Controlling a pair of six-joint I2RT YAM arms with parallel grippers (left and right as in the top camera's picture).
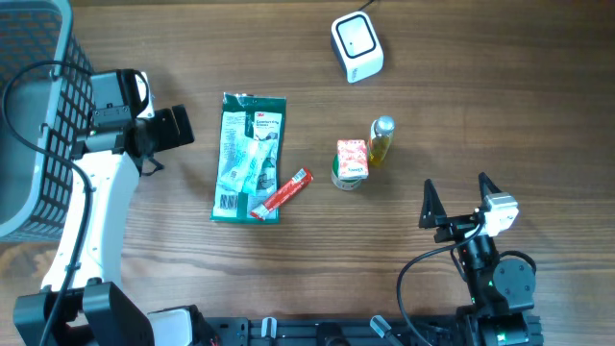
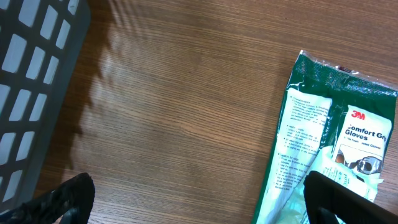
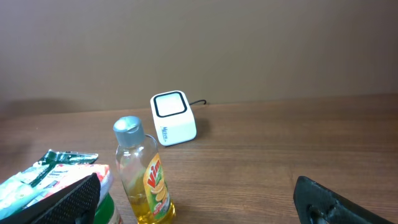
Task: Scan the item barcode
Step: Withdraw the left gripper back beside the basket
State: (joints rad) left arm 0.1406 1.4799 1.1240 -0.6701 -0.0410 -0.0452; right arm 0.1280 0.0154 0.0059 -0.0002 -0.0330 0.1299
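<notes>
Two grippers spread wide, both empty; goods lying mid-desk, scanner at the far edge.

I am watching the left gripper (image 1: 171,128) hovering between the basket (image 1: 29,144) and the glove pack (image 1: 250,159), its jaws standing well apart and touching nothing; its wrist camera is showing the pack's top corner beside one fingertip. The right gripper (image 1: 458,200) is sitting near the front of the desk (image 1: 500,86), jaws likewise apart, facing the bottle (image 1: 381,140) but clear of it. The bottle is standing upright just beside a cup (image 1: 351,163). A red sachet (image 1: 283,193) is lying tilted across the pack's lower right corner. The scanner (image 1: 356,46) is standing beyond the bottle, well apart from both grippers, its window facing up.
</notes>
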